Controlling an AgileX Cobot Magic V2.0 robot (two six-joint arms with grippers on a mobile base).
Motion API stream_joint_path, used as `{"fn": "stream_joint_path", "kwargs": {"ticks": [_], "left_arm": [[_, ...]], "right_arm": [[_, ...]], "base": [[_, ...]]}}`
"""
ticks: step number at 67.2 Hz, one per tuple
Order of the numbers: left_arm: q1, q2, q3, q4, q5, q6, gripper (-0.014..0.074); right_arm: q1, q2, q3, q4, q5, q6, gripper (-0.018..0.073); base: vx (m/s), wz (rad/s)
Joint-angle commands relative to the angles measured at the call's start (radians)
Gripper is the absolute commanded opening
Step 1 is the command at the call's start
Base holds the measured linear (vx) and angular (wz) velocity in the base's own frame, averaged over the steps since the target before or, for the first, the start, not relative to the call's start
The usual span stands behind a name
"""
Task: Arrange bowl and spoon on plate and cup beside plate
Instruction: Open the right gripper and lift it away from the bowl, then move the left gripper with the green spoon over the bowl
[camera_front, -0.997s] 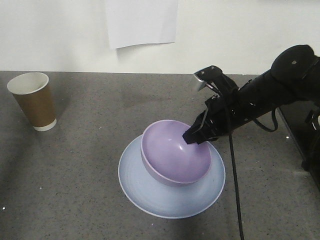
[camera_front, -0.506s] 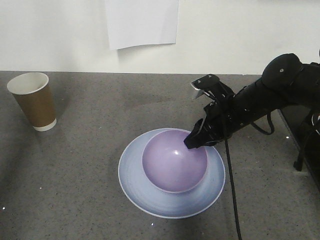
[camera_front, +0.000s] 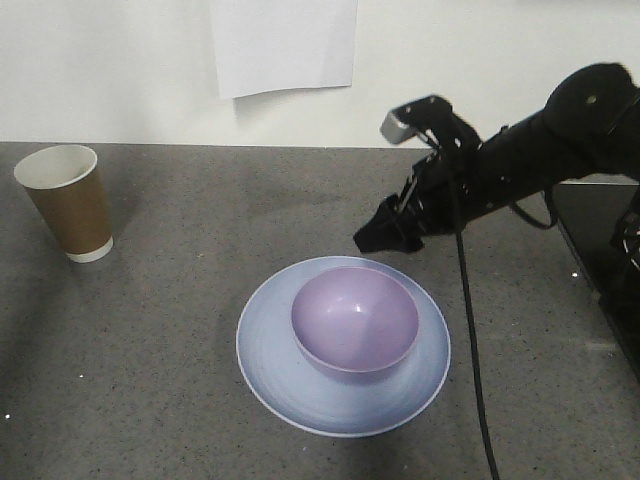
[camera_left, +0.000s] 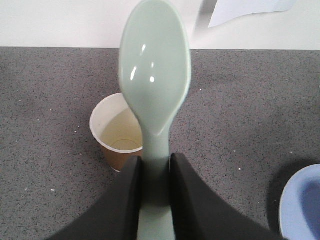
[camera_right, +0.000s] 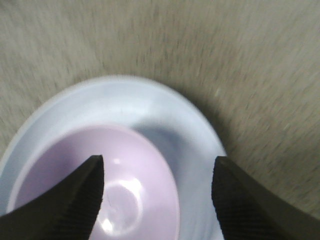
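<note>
Bowl (camera_front: 355, 318) seated on plate (camera_front: 270, 370); spoon (camera_left: 155, 75) run risky.
Right gripper (camera_front: 372, 238), jaws apart, empty, hangs at plate's 1 o'clock; left gripper (camera_left: 156, 170) clamps spoon handle. Coming in, you may strike the right gripper or clip cup (camera_front: 70, 205) at 10 o'clock.

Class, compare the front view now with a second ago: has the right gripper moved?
Yes. The right gripper has lifted off the bowl, up and back toward the wall, judged against the plate.

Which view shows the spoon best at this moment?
The left wrist view: the spoon fills the frame, its handle clamped by the left gripper. The front and right wrist views do not show it.
</note>
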Motion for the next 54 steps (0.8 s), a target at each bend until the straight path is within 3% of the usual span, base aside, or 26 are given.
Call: {"fn": "stream_joint_path", "kwargs": {"ticks": [1,9,14,19,25,30,36,54], "left_arm": [[-0.002,-0.027,-0.026,-0.029,-0.056,0.0,-0.0006],[-0.002,-0.027,-0.026,-0.029,-0.051,0.001,-0.0006],[-0.002,-0.027,-0.026,-0.042,-0.051,0.001,-0.0006],[-0.003,-0.027,-0.026,-0.113,-0.047,0.015,-0.0006],[-0.027,-0.026,-0.026,-0.216,-0.046,0.111,-0.0006],[-0.068,-0.021,-0.026,-0.312,-0.047,0.17,-0.0006],[-0.138,-0.006,-0.026,-0.373,-0.049,0.209,-0.0006],[-0.429,0.117,-0.026,-0.344,-0.03,0.211,-0.0006]], "right_arm": [[-0.005,-0.101,-0.091,0.041,0.006,0.036,0.0459],[-0.005,-0.185,-0.156,0.043,0.043,0.087,0.0397],[-0.005,-0.257,-0.174,0.043,0.055,0.108,0.0275],[-0.005,-0.343,-0.172,0.03,0.069,0.108,0.0137],[-0.005,-0.435,-0.172,-0.002,0.116,0.109,-0.0017],[-0.005,-0.518,-0.17,-0.036,0.163,0.118,-0.0012],[-0.005,-0.612,-0.167,-0.088,0.211,0.157,-0.0008],[-0.005,-0.889,0.022,-0.294,0.203,0.28,-0.0006]], "base": [[0.0,0.0],[0.0,0.0],[0.0,0.0],[0.0,0.0],[0.0,0.0],[0.0,0.0],[0.0,0.0],[0.0,0.0]]}}
